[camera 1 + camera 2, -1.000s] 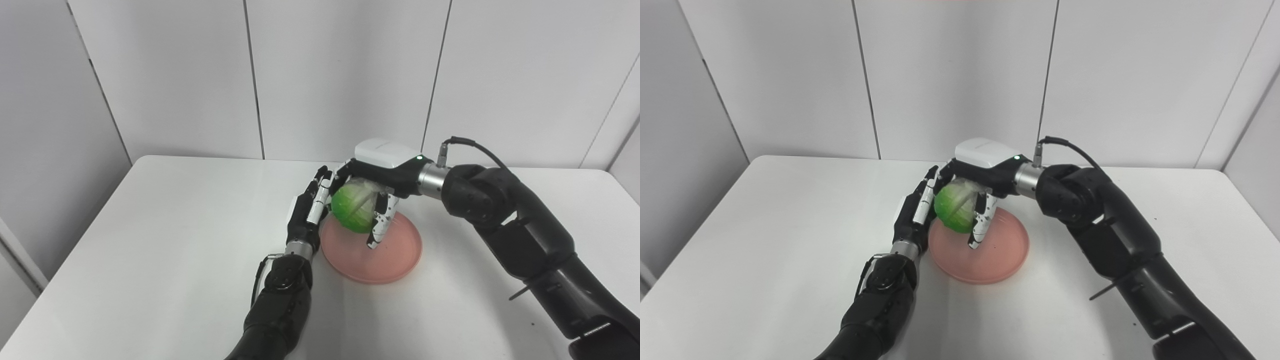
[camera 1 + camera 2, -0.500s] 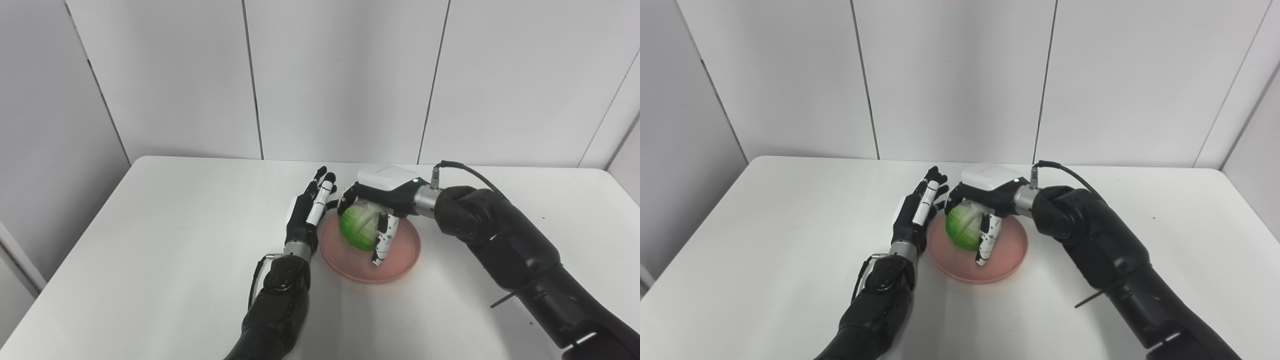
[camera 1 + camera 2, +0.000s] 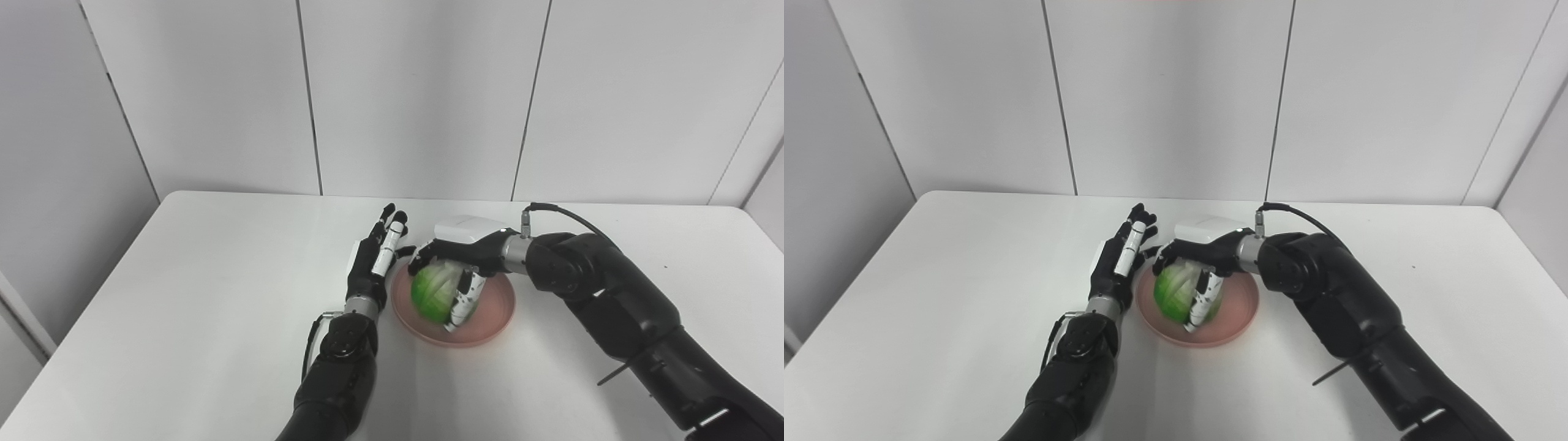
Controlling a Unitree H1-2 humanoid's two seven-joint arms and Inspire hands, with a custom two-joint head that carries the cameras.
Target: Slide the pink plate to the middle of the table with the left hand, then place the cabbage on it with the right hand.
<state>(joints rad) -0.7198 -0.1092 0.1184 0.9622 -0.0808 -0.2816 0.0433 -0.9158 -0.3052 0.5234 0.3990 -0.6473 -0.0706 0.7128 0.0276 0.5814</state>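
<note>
The pink plate [image 3: 496,303] lies near the middle of the white table. My right hand [image 3: 462,254] is shut on the green cabbage [image 3: 432,294] from above, with the cabbage low in the plate, touching or nearly touching it. My left hand [image 3: 375,260] is open, fingers straight and apart, standing just off the plate's left rim. In the right eye view the cabbage [image 3: 1173,293] sits in the plate [image 3: 1240,303] under my right hand [image 3: 1206,254], with my left hand [image 3: 1121,257] beside it.
The white table [image 3: 214,288] has a rounded back left corner and grey wall panels behind it. Nothing else lies on it.
My right hand has lowered the cabbage from above the plate's back left rim down into the plate. My left hand has stayed open beside the plate.
</note>
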